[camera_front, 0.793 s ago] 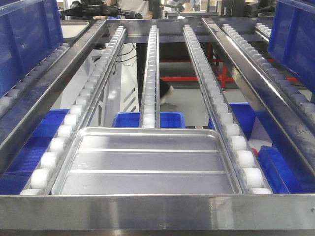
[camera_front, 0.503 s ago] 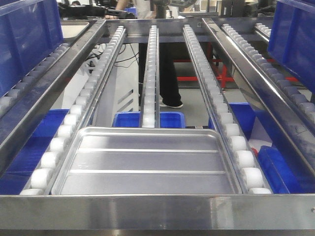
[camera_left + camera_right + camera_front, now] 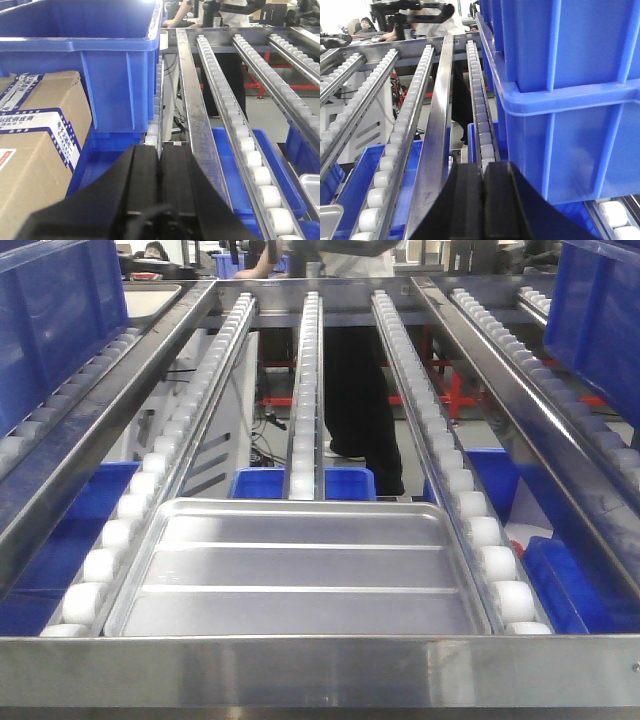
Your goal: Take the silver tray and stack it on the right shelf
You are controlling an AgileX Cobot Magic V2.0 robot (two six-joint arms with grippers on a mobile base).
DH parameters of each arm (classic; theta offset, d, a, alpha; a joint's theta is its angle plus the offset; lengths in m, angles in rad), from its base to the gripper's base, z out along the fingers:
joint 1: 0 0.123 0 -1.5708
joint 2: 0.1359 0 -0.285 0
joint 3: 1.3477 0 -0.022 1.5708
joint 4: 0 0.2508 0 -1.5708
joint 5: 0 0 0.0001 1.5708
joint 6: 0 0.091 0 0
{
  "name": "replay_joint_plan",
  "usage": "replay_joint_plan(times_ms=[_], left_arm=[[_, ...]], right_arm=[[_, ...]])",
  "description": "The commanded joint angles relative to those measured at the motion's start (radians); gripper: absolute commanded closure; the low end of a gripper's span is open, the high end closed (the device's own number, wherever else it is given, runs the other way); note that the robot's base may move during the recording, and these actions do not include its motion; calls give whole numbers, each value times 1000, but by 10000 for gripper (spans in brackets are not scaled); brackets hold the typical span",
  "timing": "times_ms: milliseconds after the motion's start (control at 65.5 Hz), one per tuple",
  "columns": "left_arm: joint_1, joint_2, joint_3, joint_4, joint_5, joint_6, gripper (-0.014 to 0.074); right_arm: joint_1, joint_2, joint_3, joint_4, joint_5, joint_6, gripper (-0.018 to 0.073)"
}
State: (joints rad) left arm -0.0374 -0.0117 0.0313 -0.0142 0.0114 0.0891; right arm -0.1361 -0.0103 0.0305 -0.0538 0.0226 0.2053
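Observation:
The silver tray, with two long ridges across its floor, lies flat in the middle of the shelf, between two white roller rails and just behind the shiny front bar. A corner of the tray shows in the left wrist view and in the right wrist view. My left gripper is shut and empty, left of the tray beside a dark-blue bin. My right gripper is shut and empty, right of the tray beside stacked dark-blue bins. Neither gripper touches the tray.
Dark-blue bins stand at the shelf's left and right. A cardboard box sits low on the left. Smaller blue bins lie on a lower level. A person in dark trousers stands behind the rack.
The person behind the rack has walked closer and to the right. The tray and both grippers have not moved.

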Motion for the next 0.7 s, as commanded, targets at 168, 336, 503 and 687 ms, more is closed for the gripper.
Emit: replay_joint_plan(times_ms=[168, 336, 503, 687], left_arm=[[-1, -10, -3, -1, -80, -5, 687], [-1, 35, -132, -1, 163, -5, 687], [-1, 180, -279, -1, 340, -5, 687], [-1, 445, -474, -39, 636, -5, 687]], right_arm=[[2, -17, -17, -1, -83, -10, 508], [2, 73, -123, -1, 64, -10, 508], [2, 264, -282, -1, 304, -10, 508], [2, 510, -449, 3, 626, -11, 508]])
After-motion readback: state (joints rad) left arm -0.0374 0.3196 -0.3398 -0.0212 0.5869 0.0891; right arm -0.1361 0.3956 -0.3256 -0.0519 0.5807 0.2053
